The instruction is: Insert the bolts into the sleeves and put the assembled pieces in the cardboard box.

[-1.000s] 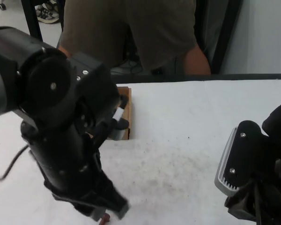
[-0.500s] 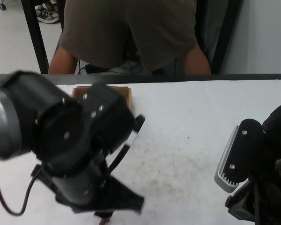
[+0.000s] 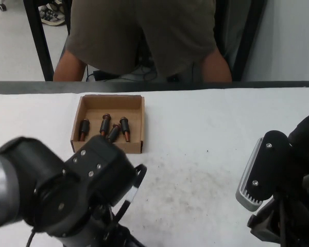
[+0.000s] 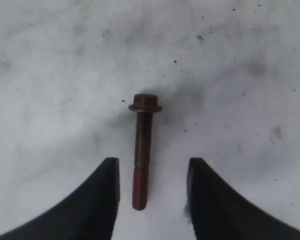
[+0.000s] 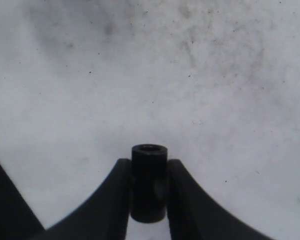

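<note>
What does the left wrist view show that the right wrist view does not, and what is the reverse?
Left wrist view: a copper-coloured bolt lies flat on the bench. Its threaded end sits between the fingers of the open left pincer and touches neither.
Right wrist view: the right pincer is shut on a black sleeve, with the sleeve's hollow end showing beyond the fingertips.
Shared: the white, speckled bench under each pincer.
</note>
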